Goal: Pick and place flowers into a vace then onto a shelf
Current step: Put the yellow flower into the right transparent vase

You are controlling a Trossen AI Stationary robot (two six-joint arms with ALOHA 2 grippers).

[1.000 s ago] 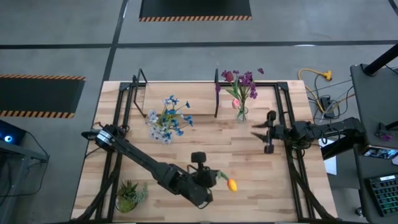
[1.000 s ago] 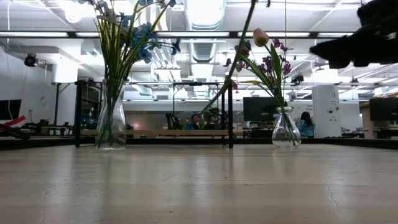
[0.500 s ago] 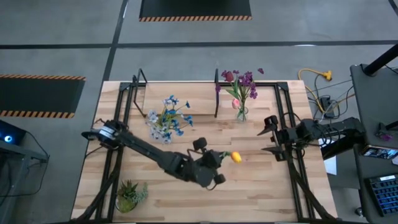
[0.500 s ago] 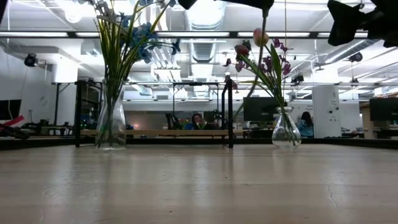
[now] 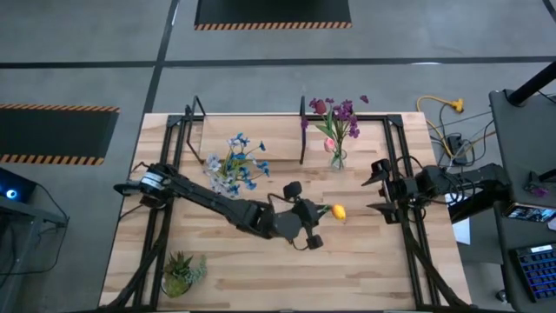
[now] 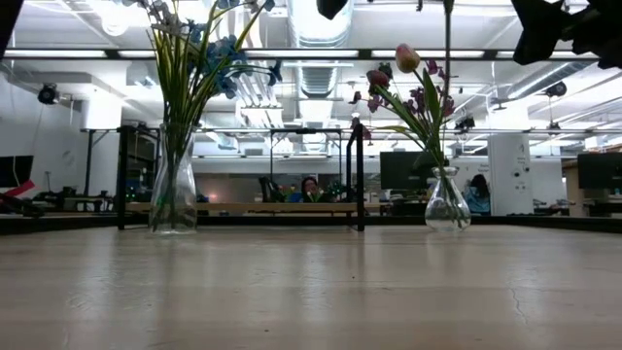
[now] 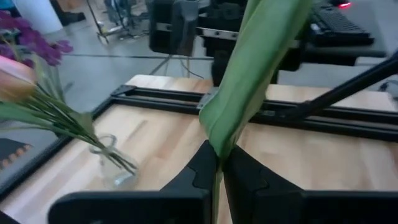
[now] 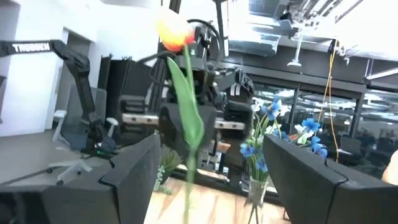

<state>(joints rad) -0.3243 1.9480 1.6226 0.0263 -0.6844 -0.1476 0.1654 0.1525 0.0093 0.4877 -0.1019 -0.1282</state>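
Open-plan robotics lab, bare ceiling ducts (image 6: pixel 321 73) and strip lights, grey concrete floor (image 5: pixel 95 43) with hazard-striped mats (image 5: pixel 273 13), monitors (image 6: pixel 403 170) behind.

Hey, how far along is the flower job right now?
Done: blue flowers stand in one vase, purple ones in another. In hand: the left pincer is shut on an orange-yellow tulip, held up toward the open right pincer. Left: vase it, then move vases onto the shelf.

Left gripper (image 5: pixel 314 214) carried the orange-yellow tulip on its green stem (image 5: pixel 338 212) right and farther (stem still clamped); right gripper (image 5: pixel 380 187) spread open, drew back right.
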